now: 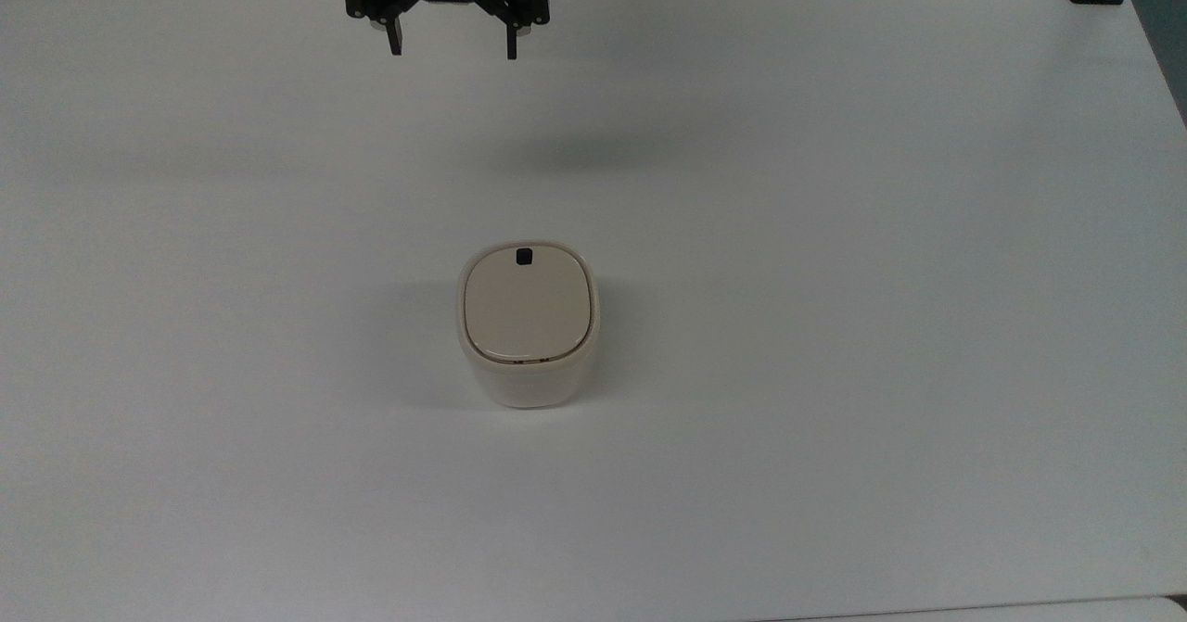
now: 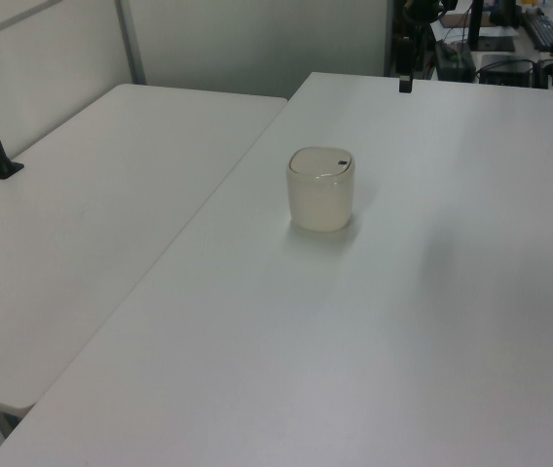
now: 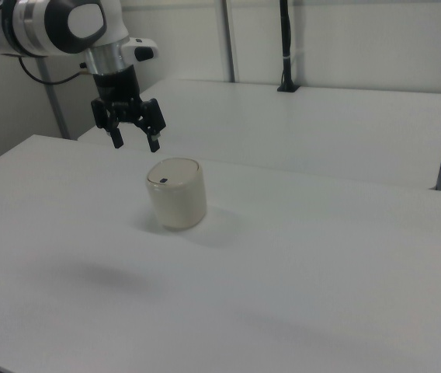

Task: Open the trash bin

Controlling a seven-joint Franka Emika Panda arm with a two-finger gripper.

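My gripper (image 1: 453, 45) hangs open, high above the trash bin (image 1: 527, 325), so I should probably press its button (image 1: 524, 256) gently.

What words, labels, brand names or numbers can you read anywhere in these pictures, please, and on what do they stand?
No text can be read.
The bin: no lettering on its lid; its black button bears no mark that can be made out.
The gripper, open above the table: no label visible on it.
The clutter behind the table in the left view: too small to read.
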